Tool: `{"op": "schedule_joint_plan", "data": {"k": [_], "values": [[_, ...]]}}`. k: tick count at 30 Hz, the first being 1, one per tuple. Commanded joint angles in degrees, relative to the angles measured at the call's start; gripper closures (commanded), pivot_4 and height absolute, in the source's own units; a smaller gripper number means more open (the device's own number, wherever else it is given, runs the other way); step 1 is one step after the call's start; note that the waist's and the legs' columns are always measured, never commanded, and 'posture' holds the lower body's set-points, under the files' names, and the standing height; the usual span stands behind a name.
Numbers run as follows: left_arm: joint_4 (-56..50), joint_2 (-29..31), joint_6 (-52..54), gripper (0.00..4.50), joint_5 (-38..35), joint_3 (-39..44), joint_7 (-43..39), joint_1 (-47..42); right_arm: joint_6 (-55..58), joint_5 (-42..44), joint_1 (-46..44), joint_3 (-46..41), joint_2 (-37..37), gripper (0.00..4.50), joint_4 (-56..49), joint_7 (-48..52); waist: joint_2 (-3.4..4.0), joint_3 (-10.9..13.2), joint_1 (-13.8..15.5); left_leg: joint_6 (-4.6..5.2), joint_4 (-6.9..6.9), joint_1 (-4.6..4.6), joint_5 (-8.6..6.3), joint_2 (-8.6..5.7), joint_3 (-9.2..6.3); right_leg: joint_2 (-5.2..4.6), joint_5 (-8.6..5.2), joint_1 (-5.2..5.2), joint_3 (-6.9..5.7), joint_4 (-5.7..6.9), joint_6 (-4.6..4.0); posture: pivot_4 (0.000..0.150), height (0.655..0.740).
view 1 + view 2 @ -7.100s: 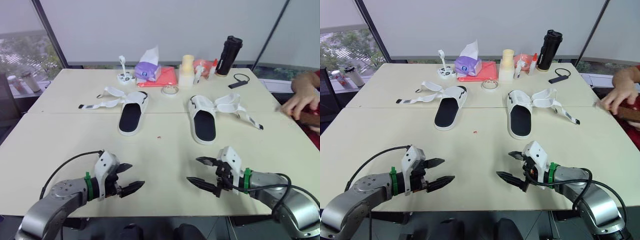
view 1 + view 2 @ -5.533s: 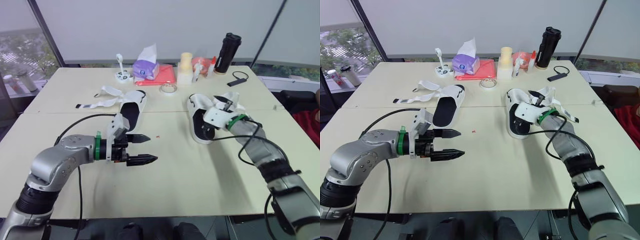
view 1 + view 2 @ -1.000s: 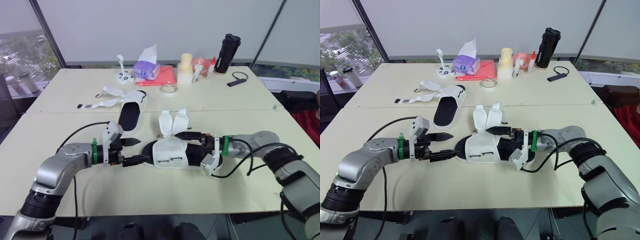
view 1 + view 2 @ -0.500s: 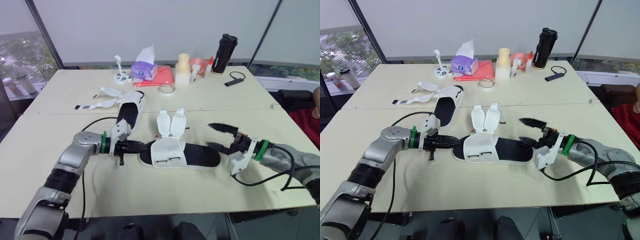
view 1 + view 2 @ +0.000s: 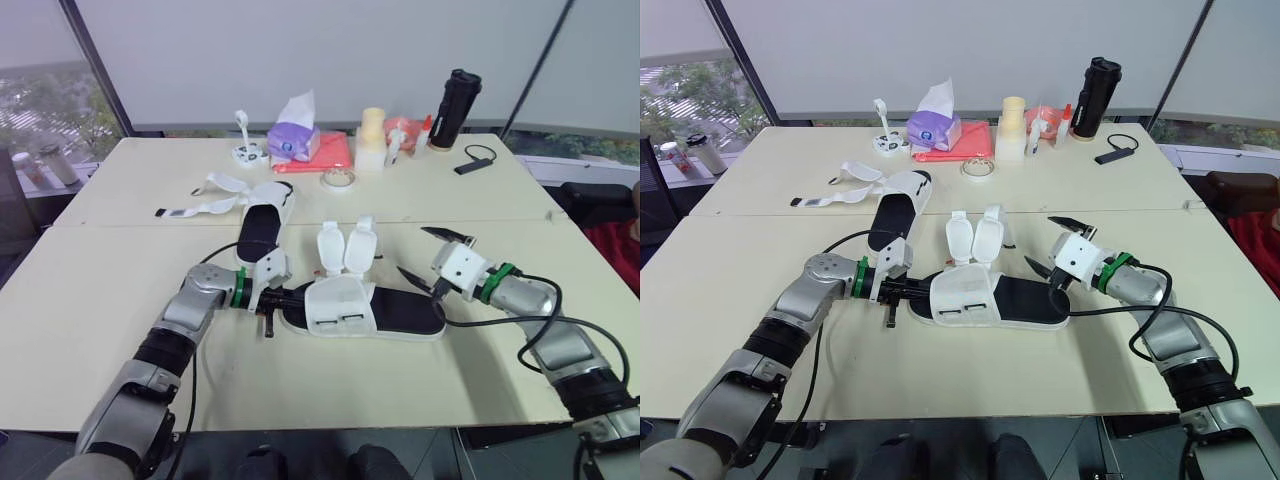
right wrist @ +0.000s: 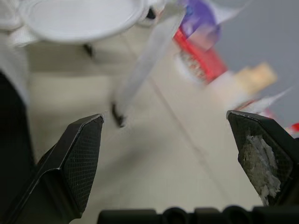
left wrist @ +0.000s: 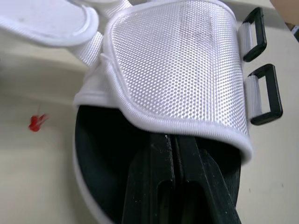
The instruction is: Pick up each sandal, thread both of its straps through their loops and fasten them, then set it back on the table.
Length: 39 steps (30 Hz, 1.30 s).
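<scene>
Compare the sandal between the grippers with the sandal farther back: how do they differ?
The near sandal lies crosswise on the table; the far sandal points away from the robot. The left gripper, shut, is tucked under the near sandal's upper; nothing touches the far sandal. Both are white with black insoles, and their straps are unfastened.

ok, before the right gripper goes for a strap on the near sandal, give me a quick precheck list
1. Left gripper shut, tucked under the upper of the near sandal: ok.
2. Whether it really pins that sandal down: cannot tell.
3. Right gripper open, holding nothing: ok.
4. Straps threaded: not ok, both stand free behind the upper.
5. Loops empty and unobstructed: ok.
6. Far sandal out of the way: ok.
</scene>
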Motion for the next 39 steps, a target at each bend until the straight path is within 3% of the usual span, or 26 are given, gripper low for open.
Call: {"op": "schedule_joint_plan", "data": {"k": [1, 10, 18, 23, 25, 26, 27, 32, 36, 39], "values": [[-2.3, 1.0, -1.2, 4.45, 4.0, -3.9, -1.0, 2.1, 1.1, -1.0, -4.5, -0.6, 2.0, 0.0, 1.9, 1.5, 0.03, 0.0, 0.0, 0.0, 0.0, 0.01, 0.0, 0.0, 0.0, 0.02, 0.0, 0.0, 0.0, 0.0, 0.0, 0.15, 0.74], [-5.2, 0.5, -0.9, 4.45, 5.4, -4.3, 0.8, 4.8, 5.3, -5.2, -16.8, 2.5, 12.4, 0.0, 16.5, 2.3, 0.06, 0.0, -0.1, 0.05, -0.02, 0.07, -0.03, 0.1, -0.01, 0.08, 0.0, 0.04, 0.02, 0.01, 0.0, 0.15, 0.74], [-5.5, 0.3, -0.6, 4.45, 5.4, -3.9, 1.2, 4.8, -0.1, -10.0, -27.3, 3.5, 18.2, 0.0, 37.2, -3.1, 0.08, -0.1, -0.1, 0.05, -0.02, 0.09, -0.03, 0.11, 0.0, 0.07, 0.0, 0.06, 0.02, 0.01, 0.0, 0.15, 0.74], [-6.6, 0.4, 0.0, 4.5, 5.0, -3.4, 1.4, 5.4, -7.0, -13.9, -30.7, 4.7, 18.5, 2.22, 43.7, -7.3, 0.08, -0.1, -0.1, 0.05, -0.02, 0.09, -0.03, 0.13, -0.01, 0.06, 0.0, 0.05, 0.03, 0.02, 0.0, 0.15, 0.74], [-7.0, 0.4, 0.2, 4.5, 4.9, -3.4, 1.6, 5.6, -9.4, -14.9, -31.6, 4.4, 18.4, 3.24, 45.5, -9.3, 0.08, -0.1, -0.1, 0.05, -0.02, 0.09, -0.03, 0.13, -0.01, 0.06, 0.0, 0.05, 0.03, 0.02, 0.0, 0.15, 0.74], [-7.1, 0.4, 0.3, 4.5, 4.9, -3.4, 1.7, 5.6, -10.5, -15.3, -31.9, 4.3, 18.4, 3.96, 46.3, -10.2, 0.08, -0.1, -0.1, 0.05, -0.02, 0.09, -0.03, 0.13, -0.01, 0.06, 0.0, 0.05, 0.03, 0.02, 0.0, 0.15, 0.74], [-7.3, 0.4, 0.4, 4.5, 4.8, -3.4, 1.8, 5.8, -11.5, -15.3, -32.2, 4.0, 18.3, 4.33, 46.8, -10.6, 0.08, -0.1, -0.1, 0.05, -0.02, 0.09, -0.03, 0.13, -0.01, 0.06, 0.0, 0.05, 0.03, 0.02, 0.0, 0.15, 0.74], [-7.8, 0.3, 0.9, 4.5, 4.5, -3.2, 2.2, 6.0, -17.7, -17.9, -33.3, 4.1, 17.0, 4.43, 47.8, -16.1, 0.08, -0.1, -0.1, 0.05, -0.03, 0.08, -0.03, 0.13, -0.01, 0.05, 0.0, 0.05, 0.03, 0.02, 0.0, 0.15, 0.74], [-8.3, 0.2, 1.4, 4.5, 4.1, -3.0, 2.2, 6.2, -28.7, -26.2, -33.6, 7.9, 13.5, 4.43, 44.8, -24.9, 0.08, -0.1, -0.1, 0.05, -0.03, 0.07, -0.03, 0.12, -0.01, 0.04, 0.0, 0.05, 0.04, 0.01, 0.0, 0.15, 0.74], [-8.1, -0.3, 1.5, 4.5, 4.3, -3.1, 2.8, 6.0, -36.3, -57.4, -33.7, 21.3, 3.4, 4.43, 26.4, -48.4, 0.28, -0.1, 0.0, 0.04, -0.04, -0.03, -0.03, 0.09, -0.01, 0.02, -0.01, -0.14, 0.08, 0.06, 0.0, 0.15, 0.74]]}}
